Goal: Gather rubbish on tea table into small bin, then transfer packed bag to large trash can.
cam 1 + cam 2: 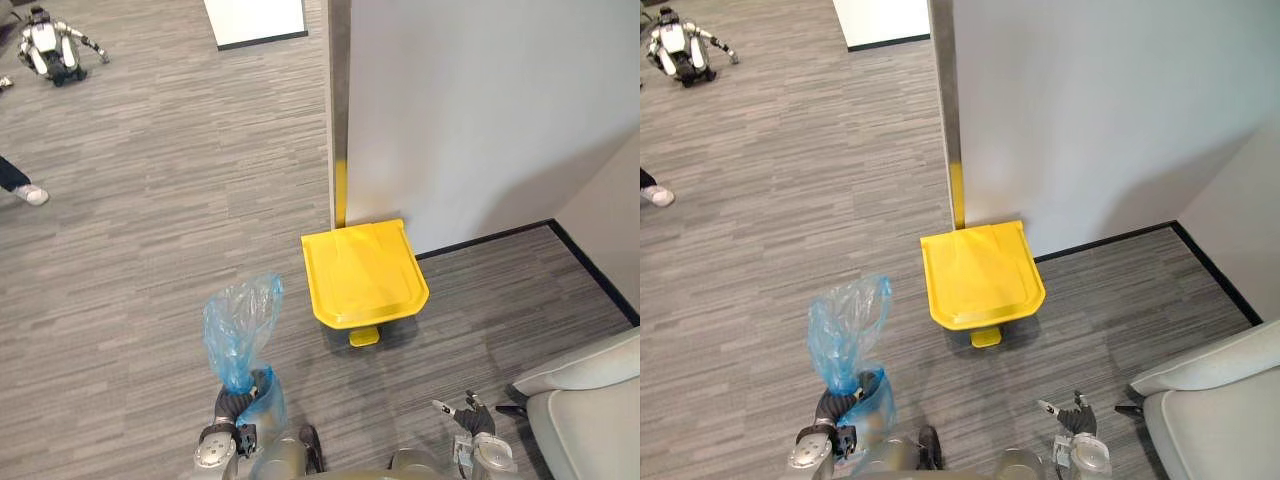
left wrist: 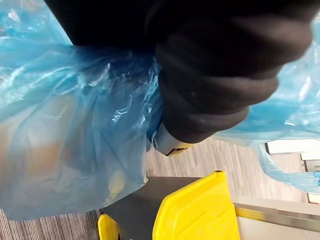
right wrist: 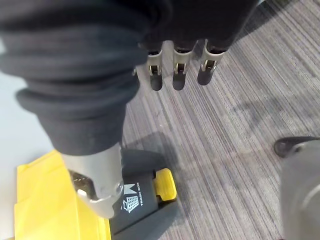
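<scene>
Left hand (image 1: 230, 404) clutching blue bag (image 1: 243, 320) neck | right hand (image 1: 472, 415) fingers loose, empty | yellow bin (image 1: 365, 272) lid down ahead

Sign (image 3: 131, 202): white basket shape on the trash can's (image 3: 40, 200) dark front, above its pedal (image 3: 165, 184).
Small print beside it: I can't read it.
</scene>
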